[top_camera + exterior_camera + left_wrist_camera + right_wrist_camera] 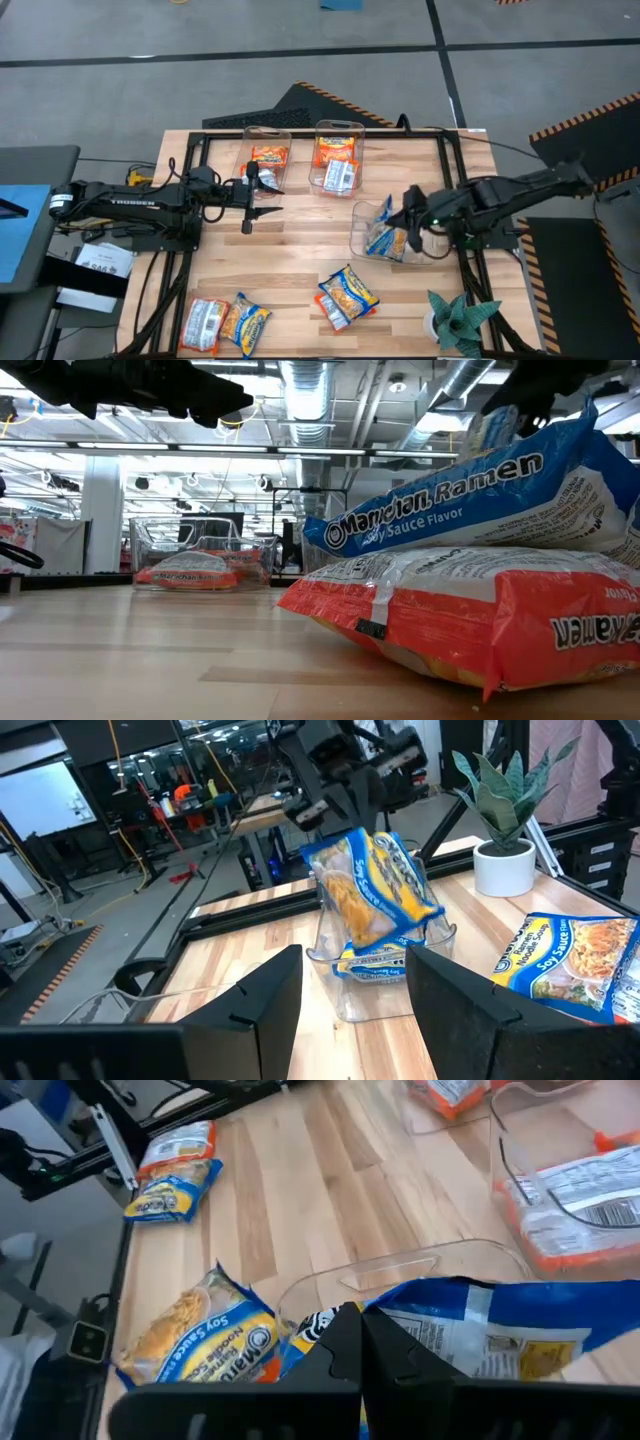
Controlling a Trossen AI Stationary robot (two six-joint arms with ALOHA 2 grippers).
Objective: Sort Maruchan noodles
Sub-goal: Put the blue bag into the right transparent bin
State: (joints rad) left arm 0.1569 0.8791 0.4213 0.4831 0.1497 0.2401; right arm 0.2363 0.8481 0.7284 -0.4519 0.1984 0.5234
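My right gripper (408,220) is shut on a blue-yellow Maruchan noodles packet (380,885) over a clear bin (362,238) at the table's right; another blue packet (372,960) lies in that bin. My left gripper (268,196) stands open and level at the table's left, pointing toward that bin, with nothing between its fingers. Two clear bins (248,150) (338,128) at the far side hold orange-red and silver-white packets. Near the front edge a blue-yellow packet (350,292) lies on an orange-red one (480,615), and farther left a silver-white packet (205,322) lies beside a blue-yellow one (246,322). My right gripper pinches the blue-yellow packet by its upper edge (338,845) between its two shut fingers (340,1350). The fingers come slanting down from the table's right side. The packet hangs tilted below them, its lower end (400,935) inside the clear bin's walls.
A potted plant (455,320) stands at the table's front right corner. A dark frame (300,135) runs around the table's far side and both sides. Bare wood lies between the left gripper and the right bin.
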